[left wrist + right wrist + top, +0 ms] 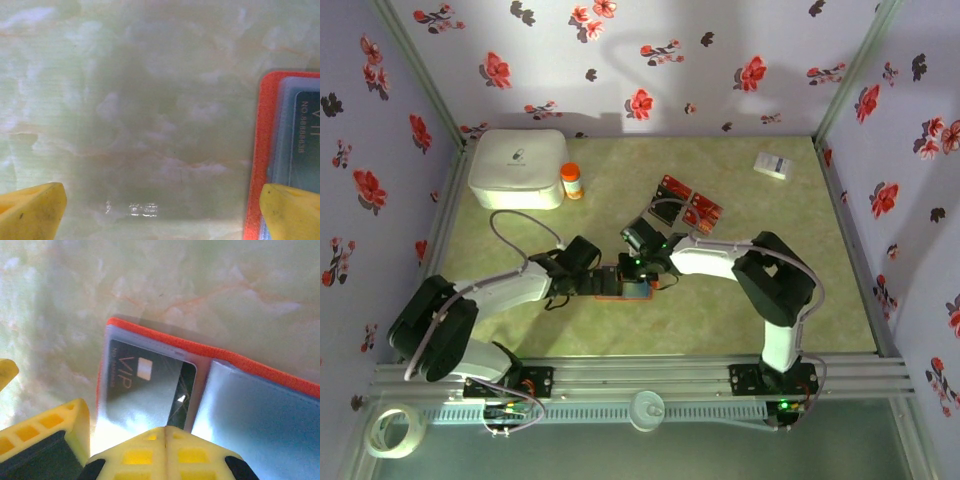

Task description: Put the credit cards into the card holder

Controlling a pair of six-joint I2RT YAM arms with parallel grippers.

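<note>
**Black card sits in open holder**

The orange-red folding card holder (200, 347) lies open on the pale green counter (620, 335), a black VIP card (145, 390) in its bluish sleeve. The right pincer (165, 432), closed tip to tip, meets that card's edge. The left pincer (160, 210) gapes wide beside the holder, gripping nothing.

Left arm (510, 288) and right arm (712, 258): white links, black joints, grey cables, black bases on the aluminium rail (620, 378); yellow latticed fingers (131, 457).

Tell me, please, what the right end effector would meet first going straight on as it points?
Probably the black VIP card in the open card holder, just ahead of the right end effector.
</note>
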